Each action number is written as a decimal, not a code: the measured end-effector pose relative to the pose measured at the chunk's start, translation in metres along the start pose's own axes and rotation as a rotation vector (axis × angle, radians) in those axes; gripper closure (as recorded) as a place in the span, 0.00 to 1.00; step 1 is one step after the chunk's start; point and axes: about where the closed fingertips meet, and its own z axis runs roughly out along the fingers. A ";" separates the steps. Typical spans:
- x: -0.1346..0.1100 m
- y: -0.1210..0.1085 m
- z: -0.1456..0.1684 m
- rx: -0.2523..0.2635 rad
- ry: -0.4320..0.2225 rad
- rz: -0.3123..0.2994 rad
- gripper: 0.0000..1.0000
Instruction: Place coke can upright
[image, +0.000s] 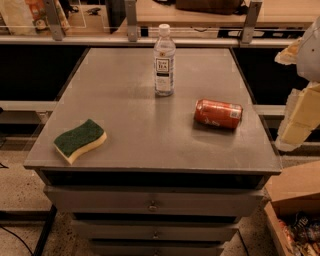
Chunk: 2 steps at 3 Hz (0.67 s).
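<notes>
- One coke can (218, 113), lying on its side just left of the gripper (296, 122).
- One upright water bottle (164, 60), farther left and beyond; one sponge (80, 140), far left.
- Gripper off the right edge of the table; it is open and empty.
- Bare grey tabletop (125, 100) between can and sponge; drawers (150, 202) beneath.

Grey metal drawer counter (135, 125); speckled floor (15, 185); brown cardboard box (295, 187) lower right; dim warm light; jaws at right edge.
</notes>
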 end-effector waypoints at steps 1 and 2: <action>0.000 0.000 0.000 0.000 0.000 0.000 0.00; -0.020 -0.011 0.016 -0.013 0.020 -0.043 0.00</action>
